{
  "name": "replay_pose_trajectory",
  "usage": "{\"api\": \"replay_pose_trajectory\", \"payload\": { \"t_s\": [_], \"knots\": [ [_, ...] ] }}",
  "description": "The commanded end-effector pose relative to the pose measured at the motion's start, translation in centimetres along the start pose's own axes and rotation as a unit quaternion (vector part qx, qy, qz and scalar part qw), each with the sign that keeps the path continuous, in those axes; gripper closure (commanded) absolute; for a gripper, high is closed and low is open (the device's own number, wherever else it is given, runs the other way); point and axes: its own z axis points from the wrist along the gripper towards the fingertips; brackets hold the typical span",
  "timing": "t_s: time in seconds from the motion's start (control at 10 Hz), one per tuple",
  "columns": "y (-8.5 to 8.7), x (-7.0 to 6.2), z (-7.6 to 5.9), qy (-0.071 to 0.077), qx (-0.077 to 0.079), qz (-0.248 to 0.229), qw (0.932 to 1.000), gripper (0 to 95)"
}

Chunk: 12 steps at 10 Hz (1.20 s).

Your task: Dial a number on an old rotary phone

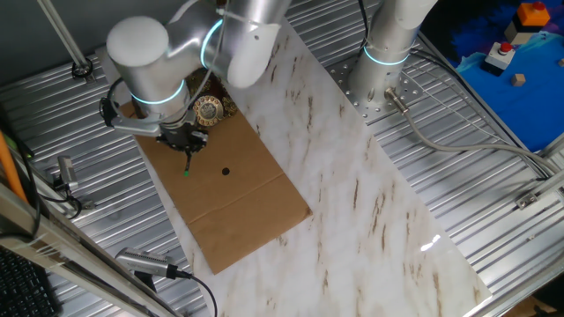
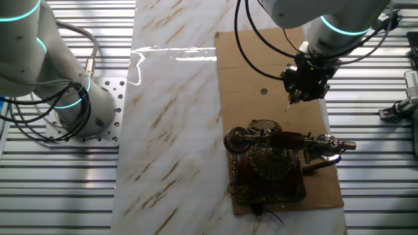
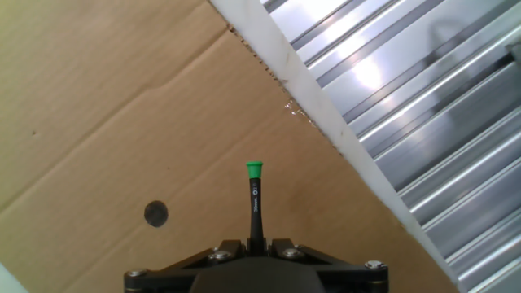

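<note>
My gripper (image 3: 256, 244) is clamped on a thin black stick (image 3: 255, 207) with a green tip (image 3: 255, 169), its 2 fingers pressed against the stick's base so that it juts straight out ahead of me in the hand view. In that view the tip hangs over bare brown cardboard (image 3: 98, 122), with a small dark round mark (image 3: 156, 213) to the lower left of the stick and the pale edge of the counter (image 3: 326, 114) running diagonally past on the right.

The old rotary phone (image 2: 271, 163) is not in the hand view at all, which tells me the stick is not yet aimed at it. In the other fixed view my gripper (image 2: 294, 98) sits in the upper right of the frame, and the phone stands below it and a little to the left, at the lower end of the cardboard, near but apart from the tip. Its handset (image 2: 287, 140) lies across the top, left to right in that frame, with the round dial (image 2: 273, 160) just above it.

In the one fixed view the phone (image 1: 210, 109) peeks out from behind my arm in the upper left, close beside the gripper (image 1: 187, 150). I judge the next move turns on carrying the tip toward the dial face, clearing the handset.
</note>
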Motion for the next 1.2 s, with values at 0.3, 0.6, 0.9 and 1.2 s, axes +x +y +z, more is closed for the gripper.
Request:
{"api": "replay_pose_trajectory", "payload": {
  "t_s": [0.3,0.6,0.9,1.2],
  "knots": [
    [1.6,0.5,-3.5,-0.032,-0.008,0.017,0.9993,95.0],
    [3.5,1.1,-6.2,-0.068,0.007,0.022,0.9974,95.0],
    [3.8,1.6,-7.1,-0.078,0.007,0.016,0.9968,95.0],
    [3.8,3.0,-8.8,-0.073,0.010,-0.013,0.9972,95.0]
  ]
}}
